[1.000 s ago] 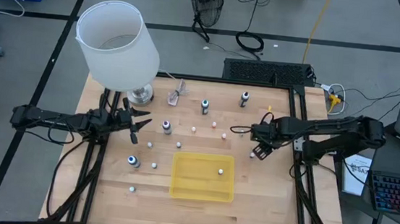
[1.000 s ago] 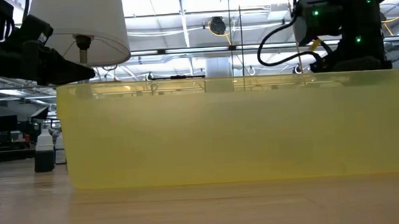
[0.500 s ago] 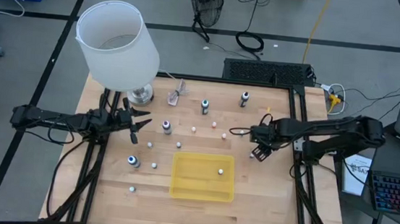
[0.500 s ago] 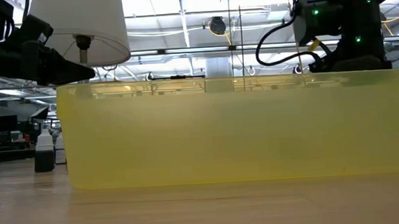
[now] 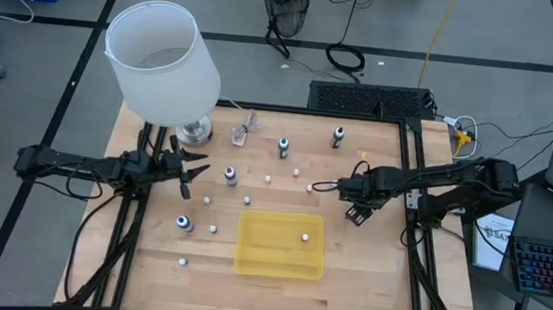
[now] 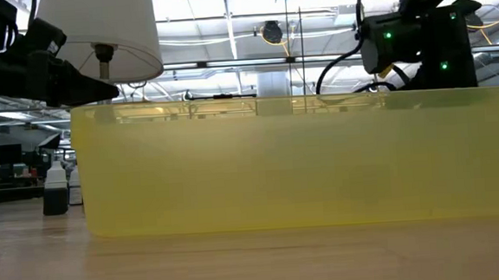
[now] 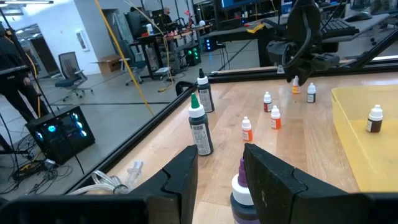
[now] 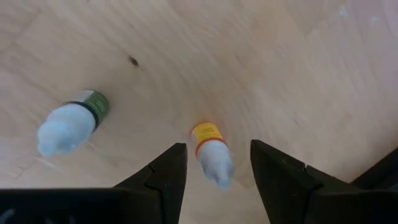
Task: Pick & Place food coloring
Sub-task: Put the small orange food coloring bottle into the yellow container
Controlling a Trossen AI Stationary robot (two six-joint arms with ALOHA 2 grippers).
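Note:
The food coloring bottles stand scattered upright on the wooden table: taller dark ones (image 5: 283, 147) (image 5: 337, 136) (image 5: 183, 223) and several tiny pale ones (image 5: 267, 179). One tiny bottle (image 5: 304, 237) stands inside the yellow tray (image 5: 258, 254). My right gripper (image 5: 355, 212) points down, open, right of the tray. It hangs above a tiny orange-labelled bottle (image 8: 210, 154) with a finger on either side; a green-labelled one (image 8: 71, 122) stands beside. My left gripper (image 5: 198, 173) waits level and open at the table's left, and a purple-capped bottle (image 7: 242, 186) stands just ahead of its fingers.
A lamp with a big white shade (image 5: 159, 59) stands at the far left corner, over my left arm. A bundled white cord with a clear plug lies beside its base. The tray fills the low view (image 6: 294, 163). Bare wood lies near the table's front edge.
My right gripper has gone a little toward the table's left and sunk slightly, still pointing down and still open. My left arm has kept still, and no bottle has moved.

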